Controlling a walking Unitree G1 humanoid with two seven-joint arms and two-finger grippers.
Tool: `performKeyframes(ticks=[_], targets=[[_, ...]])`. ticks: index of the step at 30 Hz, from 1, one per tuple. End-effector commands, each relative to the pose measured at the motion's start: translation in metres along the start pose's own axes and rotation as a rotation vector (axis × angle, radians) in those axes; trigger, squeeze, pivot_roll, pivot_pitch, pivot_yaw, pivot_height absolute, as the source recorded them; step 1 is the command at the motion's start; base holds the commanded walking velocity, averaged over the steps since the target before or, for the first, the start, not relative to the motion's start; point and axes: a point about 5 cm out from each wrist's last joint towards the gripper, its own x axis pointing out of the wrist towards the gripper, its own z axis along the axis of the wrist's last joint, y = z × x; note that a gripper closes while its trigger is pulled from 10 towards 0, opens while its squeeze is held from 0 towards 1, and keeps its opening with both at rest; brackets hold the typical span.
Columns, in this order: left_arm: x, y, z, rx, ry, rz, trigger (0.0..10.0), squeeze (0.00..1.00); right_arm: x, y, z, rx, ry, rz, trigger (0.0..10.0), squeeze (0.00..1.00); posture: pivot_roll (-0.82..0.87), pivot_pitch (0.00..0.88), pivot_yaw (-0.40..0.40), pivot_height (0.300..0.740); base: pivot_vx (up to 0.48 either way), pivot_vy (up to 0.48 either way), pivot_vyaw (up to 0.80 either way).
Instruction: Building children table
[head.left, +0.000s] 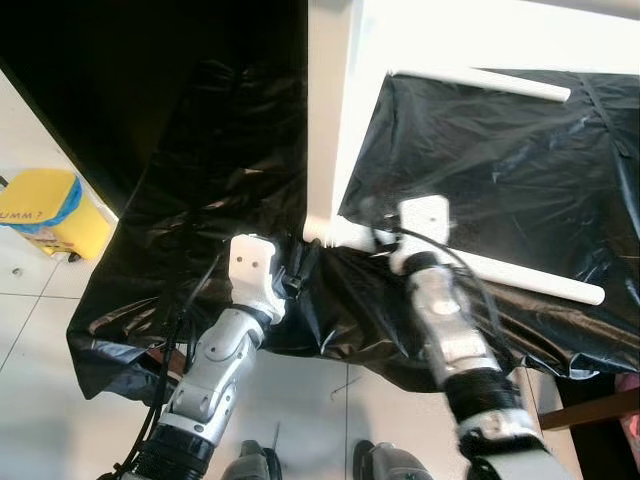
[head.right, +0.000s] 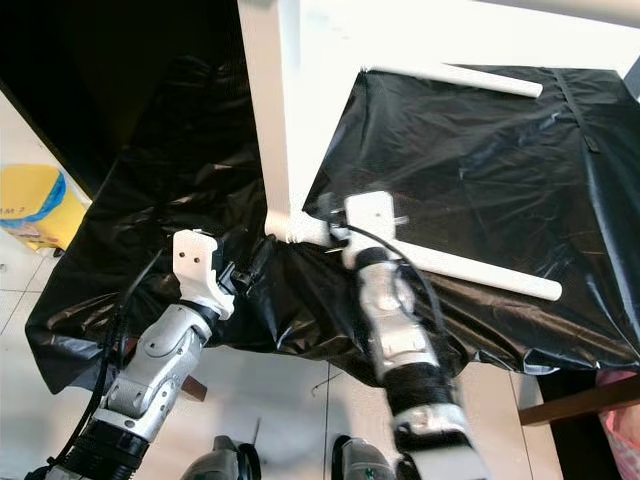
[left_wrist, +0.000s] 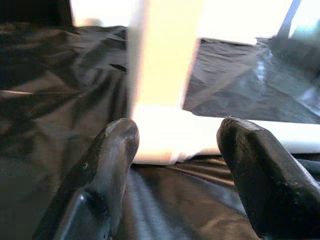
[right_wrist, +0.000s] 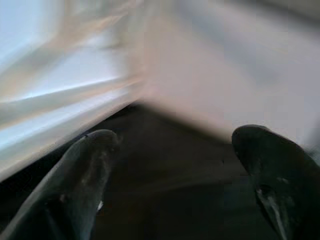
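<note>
Frame corner of the white table lies on the black sheet, straight ahead of left gripper, released; right gripper, also released, nears its rail.

Counting what is here

There is one white table frame lying on one black plastic sheet. Two round white legs stick out from the frame. There are two silver arms, and one yellow tub stands on the floor. Each gripper has two black fingers.
</note>
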Motion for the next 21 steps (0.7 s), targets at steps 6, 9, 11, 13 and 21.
performKeyframes(ticks=[6,9,11,13,21], targets=[[0.001,-0.021,-0.005,-0.026,0.024,-0.239,10.0,0.00,0.007,-0.044,0.042,-0.325,-0.204,-0.232,10.0,0.00,-0.10,0.141,0.028,0.740,0.000,0.000,0.00],[0.002,-0.021,-0.005,-0.028,0.024,-0.249,10.0,0.00,0.017,-0.051,0.065,-0.494,-0.325,-0.273,10.0,0.00,-0.11,0.144,0.041,0.740,0.000,0.000,0.00],[0.003,-0.021,-0.004,-0.028,0.025,-0.253,10.0,0.00,0.022,-0.052,0.082,-0.608,-0.427,-0.304,10.0,0.00,-0.11,0.144,0.041,0.740,0.000,0.000,0.00],[0.004,-0.021,-0.004,-0.027,0.025,-0.253,10.0,0.00,0.022,-0.051,0.087,-0.641,-0.473,-0.310,10.0,0.00,-0.11,0.143,0.040,0.740,0.000,0.000,0.00],[0.002,-0.021,-0.003,-0.030,0.030,-0.241,10.0,0.00,0.013,-0.053,0.092,-0.743,-0.555,-0.392,10.0,0.00,-0.10,0.143,0.024,0.740,0.000,0.000,0.00]])
